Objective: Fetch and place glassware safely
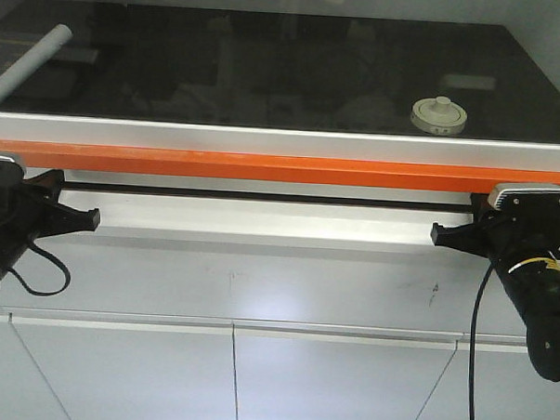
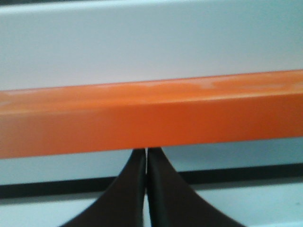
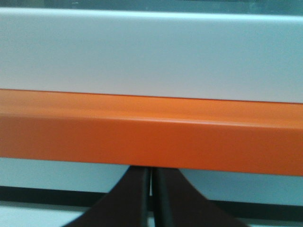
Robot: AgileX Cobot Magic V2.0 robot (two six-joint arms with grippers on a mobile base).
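Sitting on desk behind orange bar: jar w/ lid. Hanging just below bar: L gripper & R gripper, both pinched closed, holding nothing.

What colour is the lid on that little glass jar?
Cream-white. The lid shows best in the exterior front-facing view.

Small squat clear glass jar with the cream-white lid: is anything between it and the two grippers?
Yes. The small squat clear glass jar sits behind what looks like a reflective glass pane framed by a silver rail and an orange bar. Both the left gripper and right gripper sit shut below that bar, outside.
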